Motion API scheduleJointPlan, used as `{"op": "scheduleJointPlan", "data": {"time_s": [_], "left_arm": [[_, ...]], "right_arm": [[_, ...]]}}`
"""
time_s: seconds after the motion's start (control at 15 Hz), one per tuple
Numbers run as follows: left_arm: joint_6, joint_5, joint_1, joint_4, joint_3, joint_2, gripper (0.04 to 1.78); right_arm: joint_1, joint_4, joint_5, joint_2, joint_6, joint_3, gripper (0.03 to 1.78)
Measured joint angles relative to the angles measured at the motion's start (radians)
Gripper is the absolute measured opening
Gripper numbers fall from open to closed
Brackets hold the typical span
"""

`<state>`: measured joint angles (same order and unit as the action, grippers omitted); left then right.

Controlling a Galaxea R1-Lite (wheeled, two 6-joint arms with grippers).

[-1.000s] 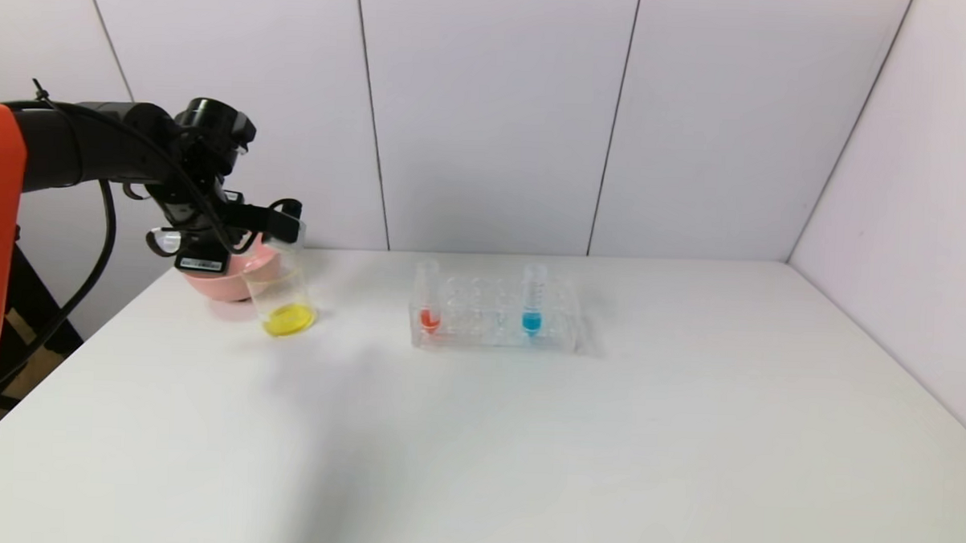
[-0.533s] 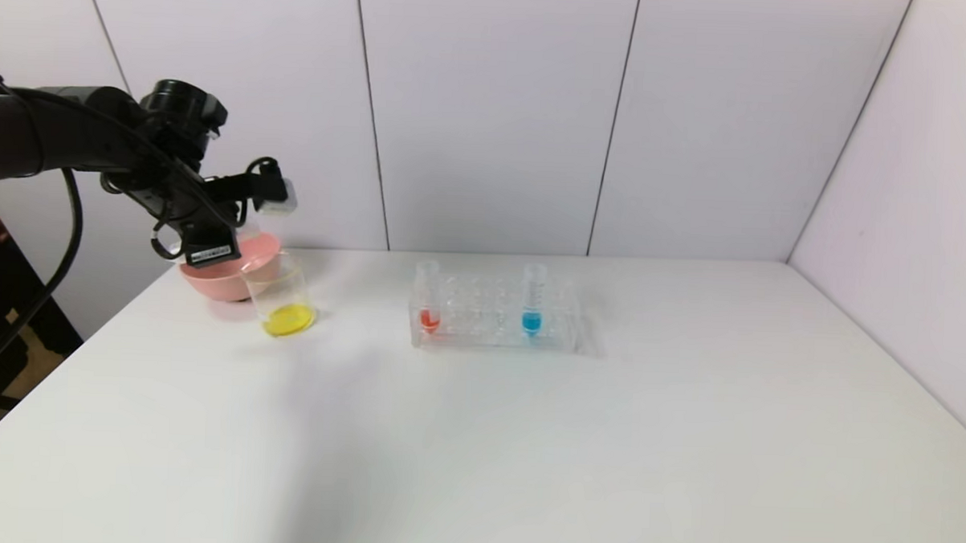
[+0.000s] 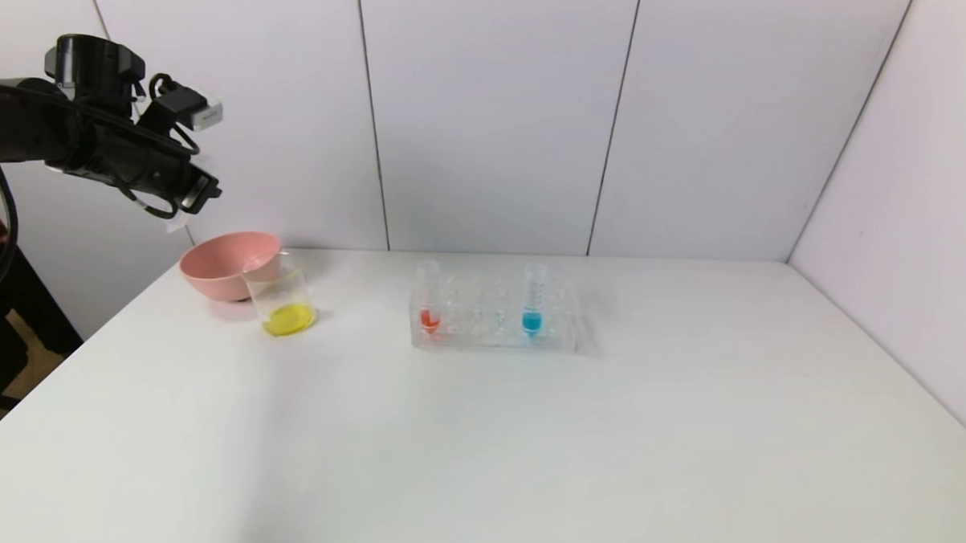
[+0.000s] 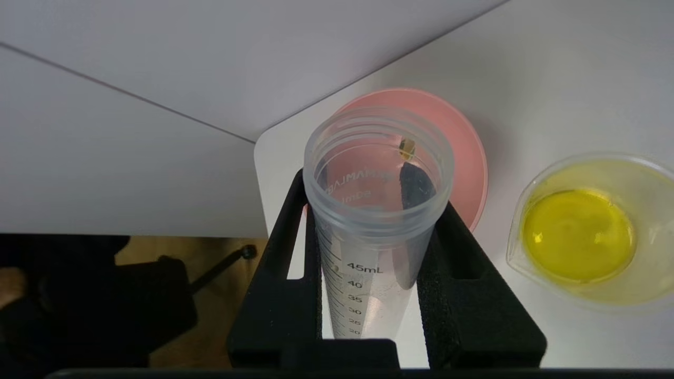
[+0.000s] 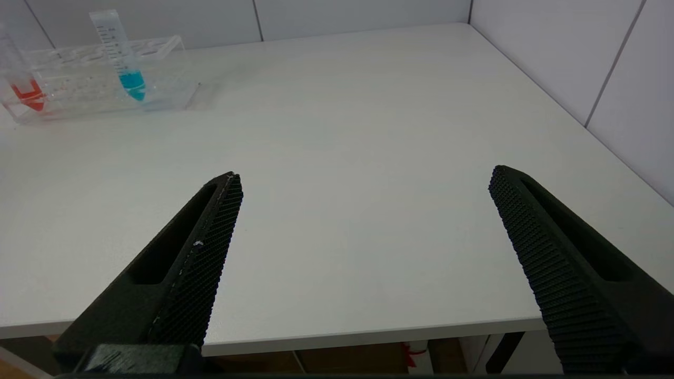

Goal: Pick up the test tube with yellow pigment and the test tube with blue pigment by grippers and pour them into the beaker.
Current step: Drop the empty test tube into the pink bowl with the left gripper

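My left gripper [image 4: 374, 210] is shut on the test tube with yellow pigment [image 4: 368, 247], a clear graduated tube now holding only a yellow drop near its rim. In the head view this gripper [image 3: 196, 191] hangs high at the far left, above the pink bowl. The beaker [image 3: 281, 298] stands beside the bowl with yellow liquid in its bottom [image 4: 579, 234]. The test tube with blue pigment [image 3: 533, 301] stands upright in the clear rack [image 3: 489, 324], also in the right wrist view [image 5: 124, 58]. My right gripper [image 5: 363, 184] is open over the table's near edge, with nothing in it.
A pink bowl [image 3: 222, 264] sits at the table's back left corner, close to the beaker; its rim [image 4: 471, 158] shows behind the held tube. A tube with red liquid [image 3: 428, 300] stands at the rack's left end. Walls close the back and right.
My left arm has lifted up and back to the left, away from just over the bowl and beaker, keeping hold of the tube. The beaker, bowl and rack have not moved.
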<state>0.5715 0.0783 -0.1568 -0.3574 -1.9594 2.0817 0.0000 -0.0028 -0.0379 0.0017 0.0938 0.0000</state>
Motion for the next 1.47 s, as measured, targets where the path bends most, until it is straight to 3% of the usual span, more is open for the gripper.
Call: {"op": "scheduleJointPlan", "data": {"time_s": [0.4, 0.67, 0.87, 1.27, 1.47], "left_arm": [[-0.311, -0.026, -0.021, 0.033, 0.076, 0.009, 0.52], [-0.357, -0.026, -0.028, 0.109, 0.100, 0.045, 0.52], [-0.433, -0.026, -0.029, 0.115, 0.103, 0.071, 0.52], [-0.448, -0.026, -0.029, 0.117, 0.084, 0.110, 0.52], [-0.448, -0.026, -0.030, 0.119, 0.069, 0.127, 0.64]], "right_arm": [[0.000, 0.000, 0.000, 0.000, 0.000, 0.000, 1.71], [0.000, 0.000, 0.000, 0.000, 0.000, 0.000, 1.71], [0.000, 0.000, 0.000, 0.000, 0.000, 0.000, 1.71], [0.000, 0.000, 0.000, 0.000, 0.001, 0.000, 1.71], [0.000, 0.000, 0.000, 0.000, 0.001, 0.000, 1.71]]}}
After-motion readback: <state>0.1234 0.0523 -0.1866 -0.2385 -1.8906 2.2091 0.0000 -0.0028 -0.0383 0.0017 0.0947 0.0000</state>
